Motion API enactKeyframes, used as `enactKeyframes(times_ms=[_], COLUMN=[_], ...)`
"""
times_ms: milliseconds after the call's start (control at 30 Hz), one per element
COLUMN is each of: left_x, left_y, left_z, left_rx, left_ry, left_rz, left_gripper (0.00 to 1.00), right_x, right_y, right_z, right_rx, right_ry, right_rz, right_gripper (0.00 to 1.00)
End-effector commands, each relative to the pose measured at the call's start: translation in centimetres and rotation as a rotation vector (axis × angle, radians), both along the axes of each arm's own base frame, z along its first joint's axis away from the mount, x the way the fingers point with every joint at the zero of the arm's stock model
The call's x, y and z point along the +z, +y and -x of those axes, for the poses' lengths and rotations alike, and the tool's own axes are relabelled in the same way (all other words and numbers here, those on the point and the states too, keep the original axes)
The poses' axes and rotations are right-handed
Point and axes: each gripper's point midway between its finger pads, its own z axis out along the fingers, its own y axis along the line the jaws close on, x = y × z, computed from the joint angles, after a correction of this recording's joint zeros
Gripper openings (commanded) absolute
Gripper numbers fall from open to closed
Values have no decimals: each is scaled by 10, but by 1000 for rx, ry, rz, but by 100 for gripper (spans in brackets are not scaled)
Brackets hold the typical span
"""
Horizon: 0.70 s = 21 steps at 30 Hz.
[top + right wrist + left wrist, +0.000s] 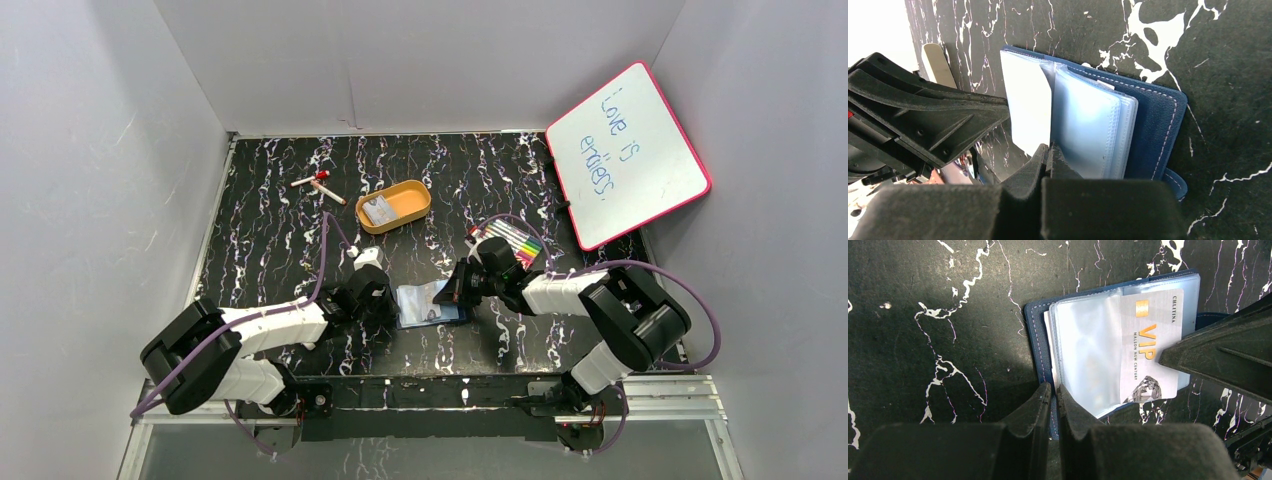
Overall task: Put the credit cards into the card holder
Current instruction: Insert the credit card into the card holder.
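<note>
Card holder (430, 306) seen from above: lies open, pages up, on the bench (270, 230), midway between the two arms and within reach of both. Has the left jaws at its left edge and the right jaws at its right edge, probably one to steady and one to feed. Shows a spare card (379, 210) farther back in the orange tray (410, 200), apparently kept there for a later turn.

From the left wrist: shows the navy cover edge running into the thin slit between the left jaws, nearly closed and seemingly nipping that edge to stop the holder sliding under a push. Shows a credit card (1150, 347), gold VIP print up, lying across the clear sleeves (1088, 350) on the far page, with the tip of the right jaws touching its outer edge. Inner edge in a sleeve or merely on top: impossible to tell.

From the right wrist: shows the right jaws shut tight, no gap visible, with the near corner of the pale card seemingly pinched between them. Looks like a grip by the outer edge, chosen to keep the leading edge free for a sleeve mouth. Shows the sleeves fanned and slightly lifted beside the card, calling for care in picking one slot.
</note>
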Motion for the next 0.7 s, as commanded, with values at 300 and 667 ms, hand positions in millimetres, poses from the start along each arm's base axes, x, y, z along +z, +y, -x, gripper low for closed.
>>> enactKeyframes(times_ms=[300, 667], left_x=[-7, -6], left_y=[8, 7], left_z=[4, 5], left_rx=[11, 10], left_ry=[19, 18], left_rz=[-21, -19], left_gripper=[7, 7], right_x=[-27, -28], right_y=[-28, -24], right_z=[7, 11], right_rx=[-63, -33], right_ry=[22, 25], right_rz=[164, 144], right_gripper=[0, 0])
